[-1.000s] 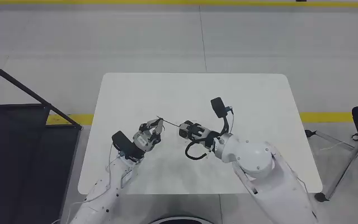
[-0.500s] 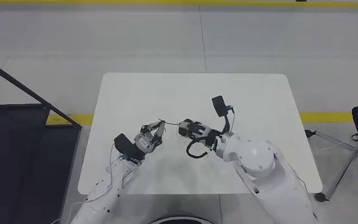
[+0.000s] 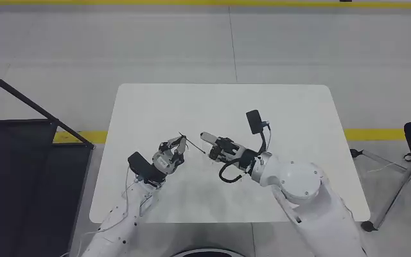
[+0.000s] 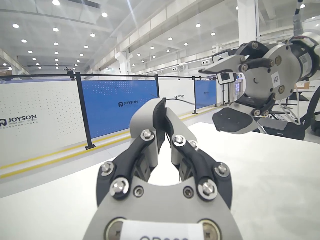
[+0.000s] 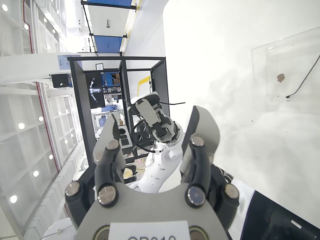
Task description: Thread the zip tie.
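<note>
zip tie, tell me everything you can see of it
The zip tie is a thin black strip, plastic by its look, pinched in the left gripper, which is shut on it. A short, slightly curved free end sticks out past that gripper's tips, in the air above the white table, pointing toward the open right gripper, which is apart from it. Its head cannot be made out.

A white rounded-corner table (image 3: 289,109) stands on a pale grey floor (image 3: 160,45) crossed by a yellow painted stripe (image 3: 376,134), with blue and white fence panels on black posts (image 4: 120,111) beyond and round ceiling lamps (image 4: 55,29) shining overhead.
</note>
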Available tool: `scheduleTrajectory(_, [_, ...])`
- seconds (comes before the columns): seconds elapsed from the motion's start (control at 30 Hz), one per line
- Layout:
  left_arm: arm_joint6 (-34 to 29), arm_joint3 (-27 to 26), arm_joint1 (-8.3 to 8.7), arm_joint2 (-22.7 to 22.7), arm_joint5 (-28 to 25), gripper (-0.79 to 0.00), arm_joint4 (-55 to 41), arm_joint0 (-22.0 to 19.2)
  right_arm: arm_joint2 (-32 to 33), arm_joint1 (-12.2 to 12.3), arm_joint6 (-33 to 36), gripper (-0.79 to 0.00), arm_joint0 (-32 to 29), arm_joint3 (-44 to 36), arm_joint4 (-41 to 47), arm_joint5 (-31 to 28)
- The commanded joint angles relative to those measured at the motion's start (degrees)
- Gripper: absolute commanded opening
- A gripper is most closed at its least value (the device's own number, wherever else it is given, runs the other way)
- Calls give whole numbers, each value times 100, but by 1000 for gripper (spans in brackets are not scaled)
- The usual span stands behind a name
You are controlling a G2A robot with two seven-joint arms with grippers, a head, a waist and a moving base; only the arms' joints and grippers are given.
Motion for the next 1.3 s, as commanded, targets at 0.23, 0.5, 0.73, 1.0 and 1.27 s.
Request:
scheduleTrajectory(0.23, [-36,12,-18,42,36,-785,28,-3,-91,-16,-65,-406,-86,55,-34,-498])
scheduleTrajectory(0.5, [-63,32,-31,56,58,-785,37,-12,-232,-46,-114,-529,-28,130,-117,-564])
scheduleTrajectory(0.73, [-72,33,-38,49,53,-785,38,-15,-293,-64,-118,-554,-1,163,-172,-564])
scheduleTrajectory(1.0, [-73,39,-44,40,44,-785,44,-19,-326,-74,-93,-662,-5,165,-235,-569])
scheduleTrajectory(1.27, [-93,41,-50,29,48,-785,43,-20,-336,-84,-91,-730,-16,171,-283,-564])
